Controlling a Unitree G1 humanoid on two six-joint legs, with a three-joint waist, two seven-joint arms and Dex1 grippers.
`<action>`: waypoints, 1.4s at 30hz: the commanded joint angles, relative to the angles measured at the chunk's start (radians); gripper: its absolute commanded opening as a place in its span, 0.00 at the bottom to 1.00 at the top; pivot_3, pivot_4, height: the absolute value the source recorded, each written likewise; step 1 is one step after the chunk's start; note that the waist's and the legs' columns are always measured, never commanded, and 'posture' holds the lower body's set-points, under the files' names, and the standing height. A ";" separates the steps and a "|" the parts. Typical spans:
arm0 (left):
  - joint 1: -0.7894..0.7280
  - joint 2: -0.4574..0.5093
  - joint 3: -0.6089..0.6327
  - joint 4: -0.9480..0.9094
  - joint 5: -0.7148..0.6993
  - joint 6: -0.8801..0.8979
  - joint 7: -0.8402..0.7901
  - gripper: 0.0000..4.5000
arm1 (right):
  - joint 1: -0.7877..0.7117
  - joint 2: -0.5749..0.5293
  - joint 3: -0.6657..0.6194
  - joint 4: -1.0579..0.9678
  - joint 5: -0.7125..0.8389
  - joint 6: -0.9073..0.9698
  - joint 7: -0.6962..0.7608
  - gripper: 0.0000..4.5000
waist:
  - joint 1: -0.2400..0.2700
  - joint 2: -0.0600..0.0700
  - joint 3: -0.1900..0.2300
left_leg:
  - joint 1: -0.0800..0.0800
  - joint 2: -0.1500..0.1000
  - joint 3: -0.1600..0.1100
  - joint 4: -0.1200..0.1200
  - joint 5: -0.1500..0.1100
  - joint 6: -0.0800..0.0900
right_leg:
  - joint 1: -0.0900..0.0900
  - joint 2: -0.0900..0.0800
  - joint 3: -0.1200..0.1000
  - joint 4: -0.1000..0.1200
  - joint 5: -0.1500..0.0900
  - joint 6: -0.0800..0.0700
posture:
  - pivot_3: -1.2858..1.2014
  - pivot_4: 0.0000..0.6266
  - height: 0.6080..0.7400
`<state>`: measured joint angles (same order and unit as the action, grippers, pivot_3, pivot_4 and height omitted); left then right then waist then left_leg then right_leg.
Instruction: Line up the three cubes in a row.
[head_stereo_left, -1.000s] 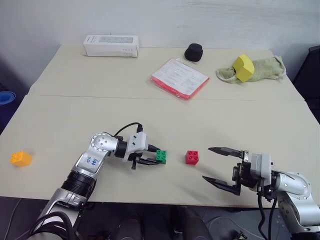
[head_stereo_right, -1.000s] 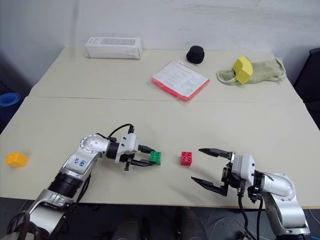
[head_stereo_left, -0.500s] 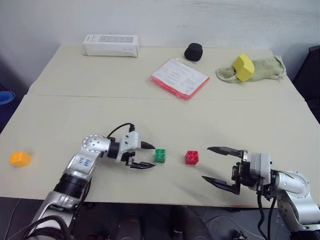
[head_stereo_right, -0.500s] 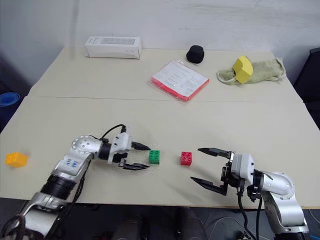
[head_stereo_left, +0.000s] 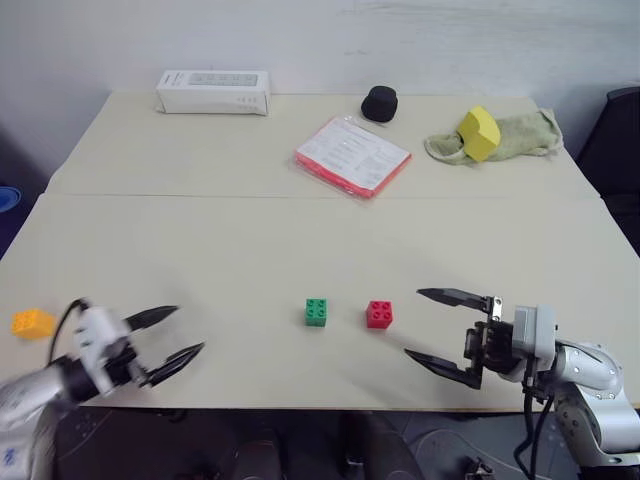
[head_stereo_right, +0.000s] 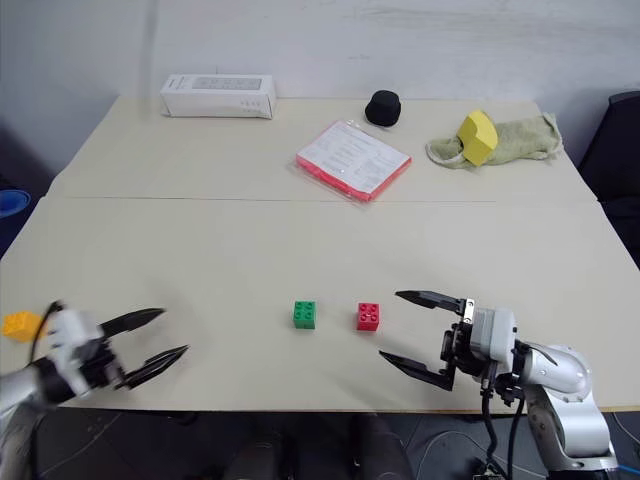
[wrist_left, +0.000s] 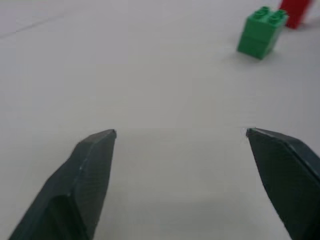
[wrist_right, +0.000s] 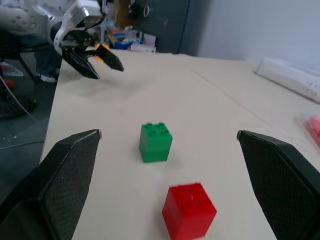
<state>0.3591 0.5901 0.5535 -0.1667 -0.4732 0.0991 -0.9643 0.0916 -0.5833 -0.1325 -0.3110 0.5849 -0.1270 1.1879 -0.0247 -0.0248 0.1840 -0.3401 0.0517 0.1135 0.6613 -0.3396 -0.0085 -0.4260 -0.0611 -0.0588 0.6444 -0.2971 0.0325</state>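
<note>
I see two bricks (head_stereo_left: 347, 313) side by side at lower centre; a third brick (head_stereo_left: 32, 322) sits far left on the table (head_stereo_left: 300, 240).

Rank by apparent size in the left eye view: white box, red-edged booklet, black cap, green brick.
1. red-edged booklet
2. white box, slightly smaller, though it lies farther from the camera
3. black cap
4. green brick, smallest although nearest the camera
</note>
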 joint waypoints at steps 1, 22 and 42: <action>0.087 -0.090 0.148 -0.019 -0.053 -0.041 0.111 0.99 | -0.004 0.013 -0.007 -0.063 0.026 0.012 -0.043 1.00 | 0.001 -0.001 0.000 | 0.000 0.000 0.000 0.000 0.000 0.000 | 0.000 0.000 0.000 0.000 0.000 0.000 | 0.52 0.24 1.00; 0.024 -0.204 0.369 0.138 -0.181 -0.001 0.540 0.99 | -0.060 0.001 0.000 -0.056 0.024 0.050 -0.066 1.00 | 0.024 -0.009 0.000 | -0.001 0.000 0.001 0.000 -0.003 0.003 | 0.000 0.000 -0.001 -0.004 0.000 0.000 | 0.52 0.24 1.00; -0.225 -0.062 0.226 0.298 -0.035 0.110 0.721 0.99 | -0.033 0.020 0.010 -0.079 -0.010 0.051 -0.137 1.00 | 0.022 -0.010 -0.001 | 0.000 0.000 0.001 0.000 -0.003 0.002 | 0.000 0.000 0.000 -0.002 0.000 0.000 | 0.52 0.24 1.00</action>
<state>0.1378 0.5044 0.7737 0.1354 -0.5171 0.2212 -0.2351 0.0569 -0.5717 -0.1121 -0.3519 0.5709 -0.0617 1.0601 -0.0032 -0.0343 0.1831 -0.3405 0.0516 0.1148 0.6611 -0.3426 -0.0066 -0.4260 -0.0615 -0.0593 0.6422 -0.2970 0.0326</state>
